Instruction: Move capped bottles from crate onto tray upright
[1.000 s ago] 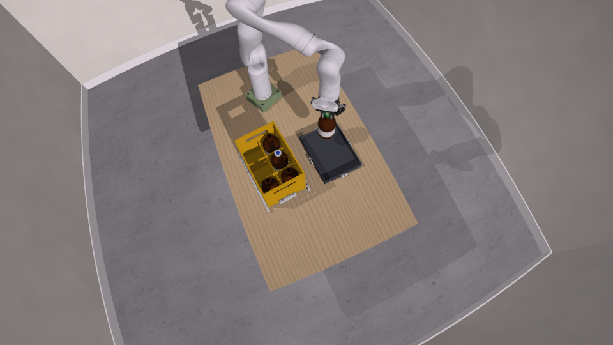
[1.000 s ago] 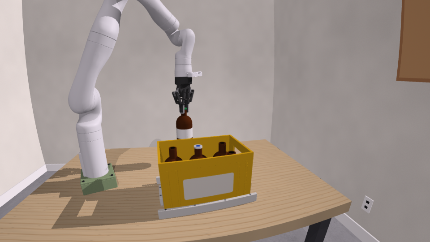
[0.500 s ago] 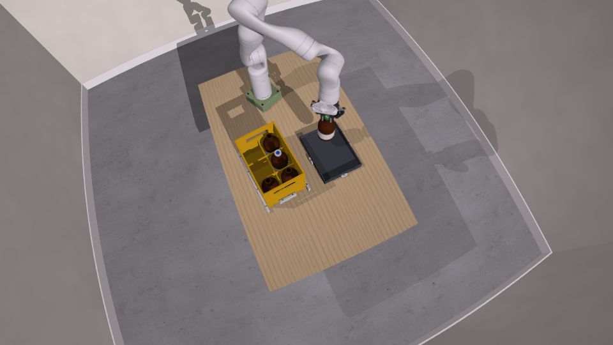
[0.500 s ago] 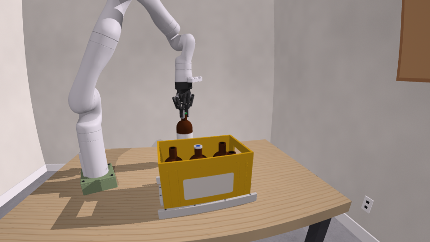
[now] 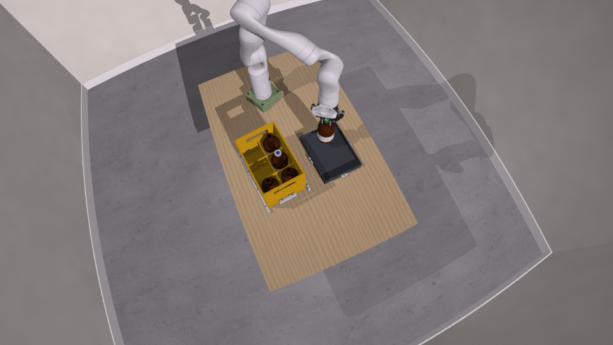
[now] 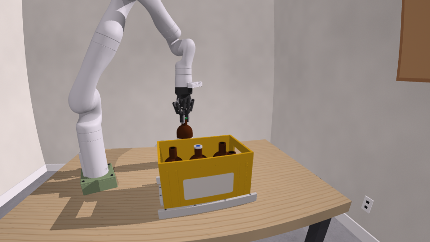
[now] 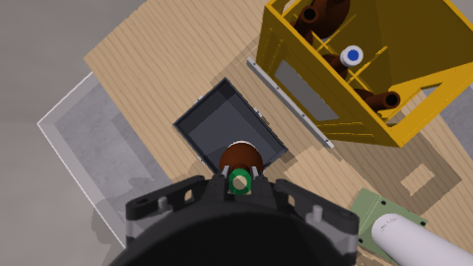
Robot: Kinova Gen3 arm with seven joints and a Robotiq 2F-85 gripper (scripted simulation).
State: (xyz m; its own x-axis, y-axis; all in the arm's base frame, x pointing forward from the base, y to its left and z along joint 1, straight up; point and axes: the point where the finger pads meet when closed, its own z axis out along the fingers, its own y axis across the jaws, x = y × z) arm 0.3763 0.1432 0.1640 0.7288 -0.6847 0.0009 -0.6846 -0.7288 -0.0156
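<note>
Over tray [image 5: 331, 158] [image 7: 223, 124], green-capped bottle [image 5: 325, 130] [image 6: 184, 131] [image 7: 240, 157], white label

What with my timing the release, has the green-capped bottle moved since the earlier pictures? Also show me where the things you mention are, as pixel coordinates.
Yes, down: the bottle [image 5: 325, 130] [image 6: 184, 131] [image 7: 240, 157] appears lower relative to the crate's rim [image 5: 289, 149] [image 6: 205, 157] [image 7: 334, 76], exterior view.
</note>
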